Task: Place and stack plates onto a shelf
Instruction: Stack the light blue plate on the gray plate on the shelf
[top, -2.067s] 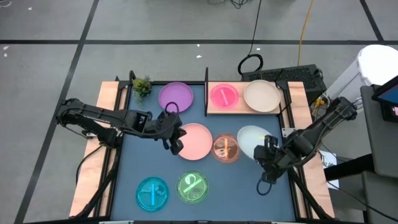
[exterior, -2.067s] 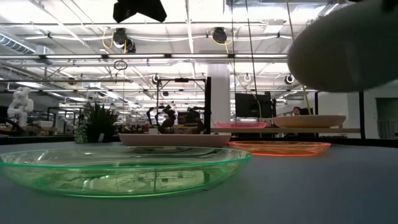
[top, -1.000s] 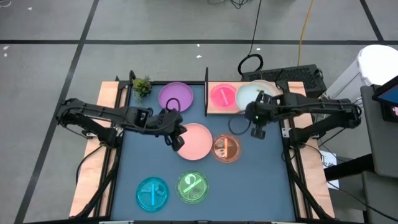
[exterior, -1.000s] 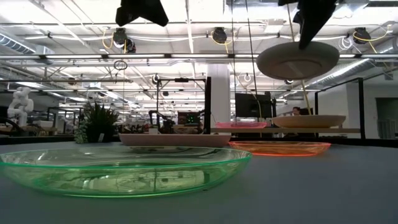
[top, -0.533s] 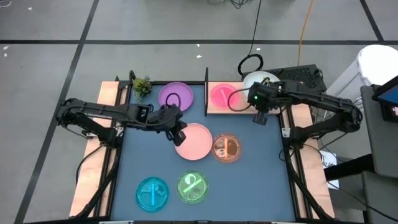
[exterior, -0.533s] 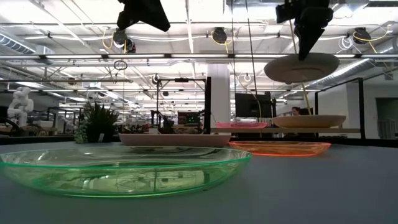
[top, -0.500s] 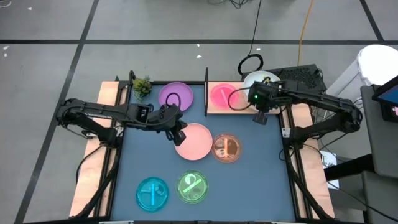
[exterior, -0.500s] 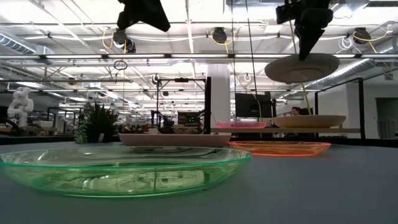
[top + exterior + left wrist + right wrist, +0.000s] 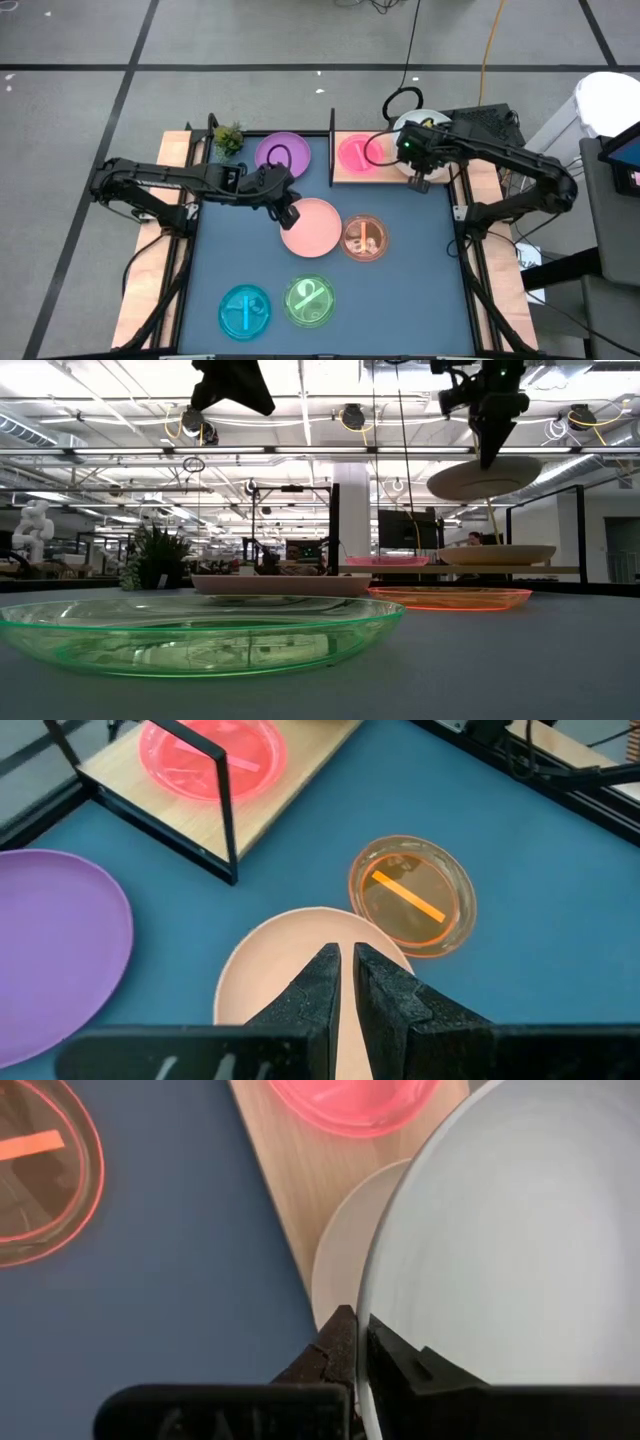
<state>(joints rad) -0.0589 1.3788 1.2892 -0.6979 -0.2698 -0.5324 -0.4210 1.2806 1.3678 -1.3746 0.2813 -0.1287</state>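
Right gripper [image 9: 352, 1342]: jaws pinched on the rim of the pale mint-white plate [image 9: 520, 1250]. The plate hangs level in the air above the right end of the shelf [image 9: 345, 176], directly over the cream plate [image 9: 345, 1250] that lies on the board there. In the low view the held plate [image 9: 484, 478] is clearly above the cream plate [image 9: 497, 554], with open space between them; they are not touching.

Shelf: a light-wood board at the far right of the blue table [image 9: 400, 290], with a thin black upright [image 9: 331, 145] at its left end. The magenta translucent plate [image 9: 356, 153] lies on its left half, just beside the upright.

Left gripper [image 9: 346, 975]: its fingers stand nearly together with only a narrow slit between them, holding nothing. It hovers over the left edge of the pink plate [image 9: 314, 226], which lies flat near the table's middle. In the low view this gripper [image 9: 232, 384] sits high above the table surface.

Remaining plates, all flat on the table:
- Purple plate [image 9: 281, 155], far side, just left of the upright.
- Orange-brown translucent plate [image 9: 365, 237], just right of the pink plate, with an orange stick inside it.
- Cyan translucent plate [image 9: 245, 310], near left.
- Green translucent plate [image 9: 312, 301], just right of the cyan one.

A small potted plant [image 9: 228, 137] stands at the far left corner of the table.
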